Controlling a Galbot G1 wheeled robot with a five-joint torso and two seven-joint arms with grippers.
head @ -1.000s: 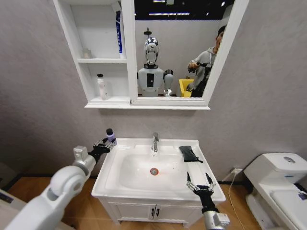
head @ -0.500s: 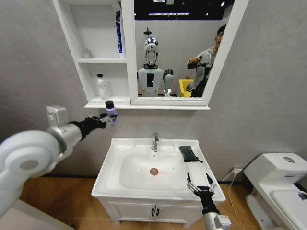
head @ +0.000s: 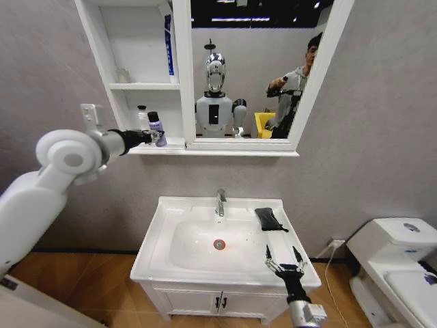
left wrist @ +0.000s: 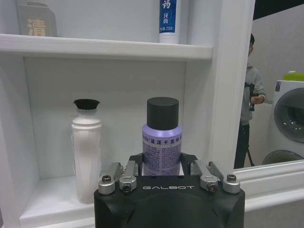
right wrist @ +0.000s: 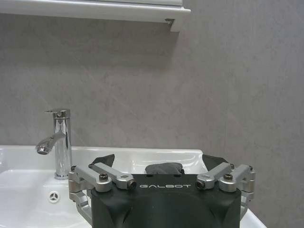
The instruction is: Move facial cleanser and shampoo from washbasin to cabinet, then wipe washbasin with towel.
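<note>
1. Facial cleanser: already upright on the cabinet's lower shelf, toward its left side; judged finished.
2. Shampoo: clamped between the fingers of the left gripper, held upright at the front edge of that same shelf, just beside the white bottle; not yet set down or released, so this step looks nearly complete.
3. Washbasin: bare of bottles; wiping judged entirely ahead.
4. Towel: lying rumpled at the basin's rear right corner, untouched.
5. Right gripper: fingers spread apart, gripping nothing, parked over the basin's front right edge.
</note>
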